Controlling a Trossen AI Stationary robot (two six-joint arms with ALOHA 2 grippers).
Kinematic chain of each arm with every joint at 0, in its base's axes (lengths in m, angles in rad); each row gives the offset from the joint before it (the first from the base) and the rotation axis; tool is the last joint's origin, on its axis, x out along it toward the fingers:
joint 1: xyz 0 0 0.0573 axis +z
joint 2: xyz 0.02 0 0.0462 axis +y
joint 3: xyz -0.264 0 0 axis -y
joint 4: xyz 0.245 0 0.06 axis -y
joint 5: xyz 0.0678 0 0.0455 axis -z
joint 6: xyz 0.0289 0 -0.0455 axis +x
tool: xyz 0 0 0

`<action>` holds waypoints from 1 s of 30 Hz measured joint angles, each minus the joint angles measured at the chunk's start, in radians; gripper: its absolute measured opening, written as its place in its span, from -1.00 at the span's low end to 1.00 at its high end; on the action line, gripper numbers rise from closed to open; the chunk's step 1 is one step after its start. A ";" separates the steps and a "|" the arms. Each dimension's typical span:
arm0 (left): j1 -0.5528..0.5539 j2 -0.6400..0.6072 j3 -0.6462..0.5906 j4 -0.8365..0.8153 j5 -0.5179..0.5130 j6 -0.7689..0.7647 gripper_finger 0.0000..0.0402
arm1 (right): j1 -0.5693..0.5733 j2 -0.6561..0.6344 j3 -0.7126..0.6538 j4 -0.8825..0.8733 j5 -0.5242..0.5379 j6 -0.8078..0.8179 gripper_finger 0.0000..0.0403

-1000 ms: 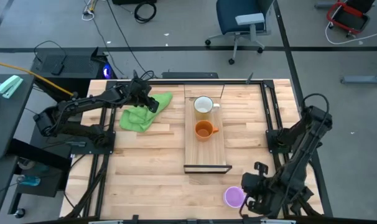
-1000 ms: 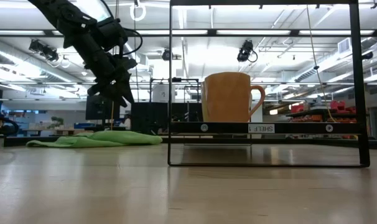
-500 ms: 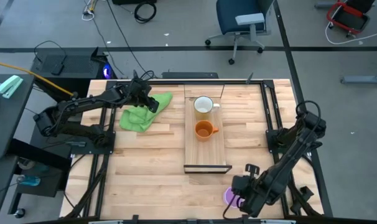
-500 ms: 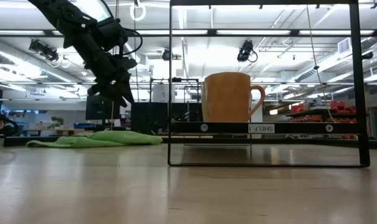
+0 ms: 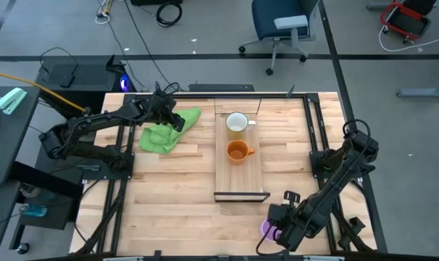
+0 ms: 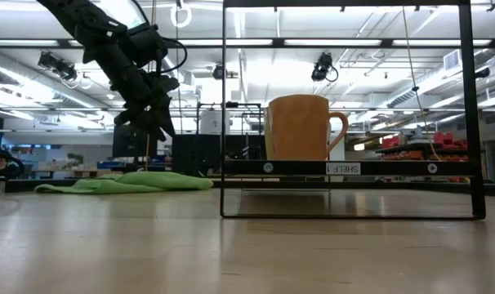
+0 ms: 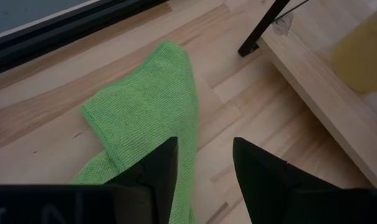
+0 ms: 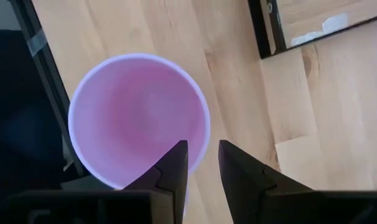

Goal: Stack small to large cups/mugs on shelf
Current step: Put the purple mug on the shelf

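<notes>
Over the light purple plastic cup [image 8: 139,121], I see my right tool [image 8: 198,165] open astride its rim; my left tool [image 7: 204,165] hangs open above the green cloth [image 7: 148,124].

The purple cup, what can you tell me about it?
The light purple cup is round, with a thin pale rim, and looks smooth, plastic or ceramic. It stands upright and empty on the light-wood tabletop near the front edge, apart from the long light-wood shelf board. Only a sliver of its handle shows. The right pincer hangs right above it, fingers slightly apart astride the rim. The arm mostly hides it from above.
</notes>
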 joint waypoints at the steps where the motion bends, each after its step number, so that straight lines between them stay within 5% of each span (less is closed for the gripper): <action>1: 0.000 0.000 0.000 0.000 0.000 0.000 -0.19 | -0.001 0.000 0.000 0.001 0.000 0.000 -0.51; 30: 0.000 0.000 0.000 -0.019 0.000 -0.001 -0.19 | -0.008 0.000 -0.078 0.090 -0.008 0.001 -0.51</action>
